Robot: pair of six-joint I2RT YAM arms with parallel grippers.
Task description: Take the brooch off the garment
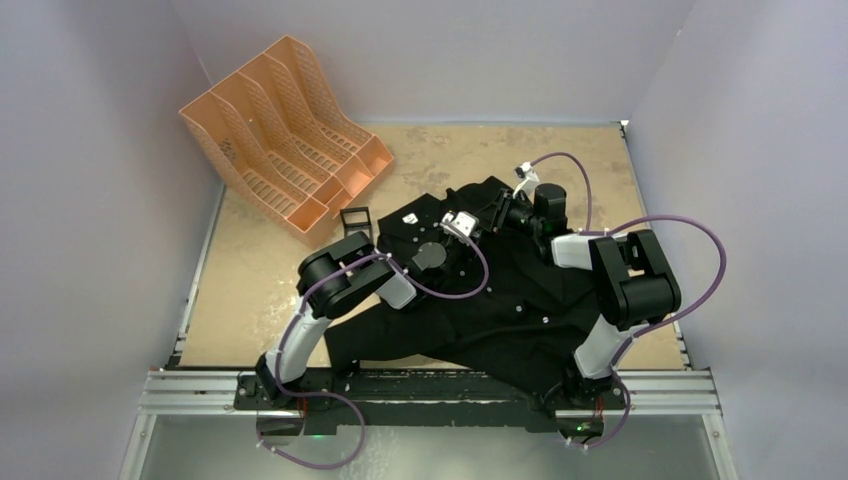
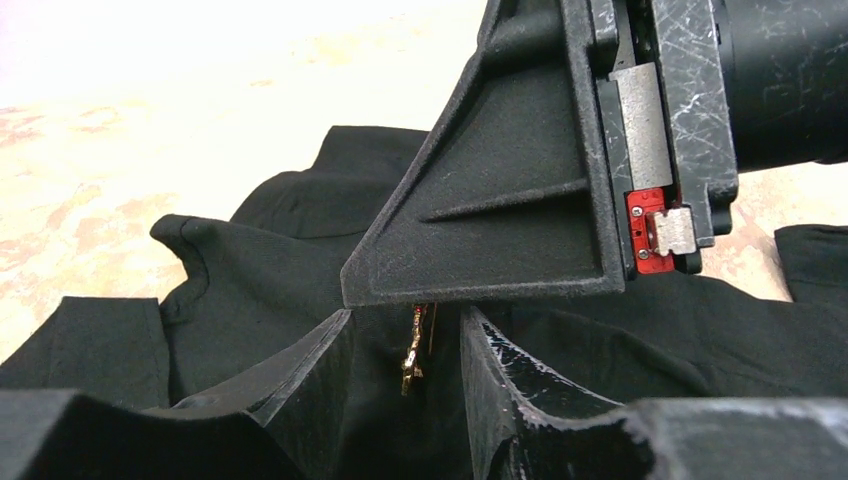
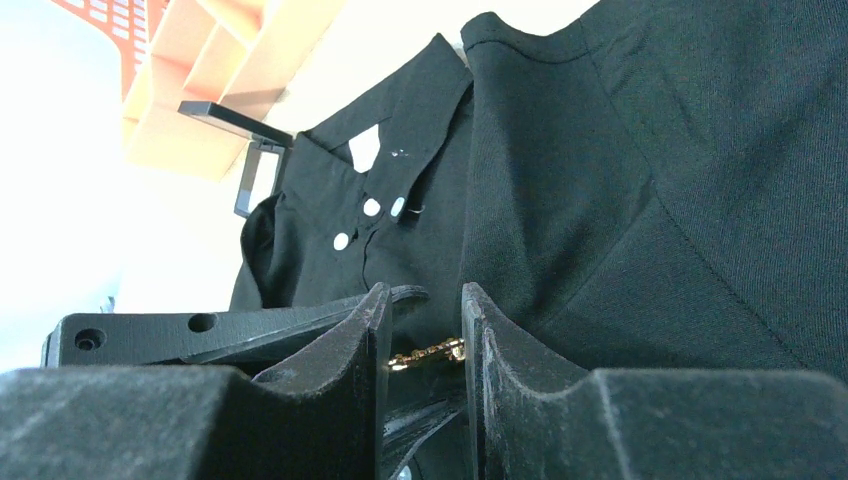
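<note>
Here, black garment (image 1: 480, 320), tan table (image 1: 250, 290), pale walls (image 1: 90, 200)

The tan table (image 1: 250, 290) carries the black garment (image 1: 520, 295), an orange file rack (image 1: 280, 130) and a small black frame (image 1: 355, 217).

Black-and-white jointed arms (image 1: 340, 275), looping purple cables (image 1: 452, 292), black ridged gripper fingers (image 2: 520, 400).

The garment (image 1: 500, 310) is a black short-sleeved collared shirt. It lies rumpled across the middle and right of the bench (image 1: 250, 290), collar toward the far side and body reaching the near edge. Small white buttons (image 3: 372, 207) dot its placket, and a white label (image 3: 365, 147) shows inside the neck. The brooch (image 2: 413, 350) is a tiny, slender gold pin with a knobbly outline, set against the black fabric at the shirt's far part.
</note>
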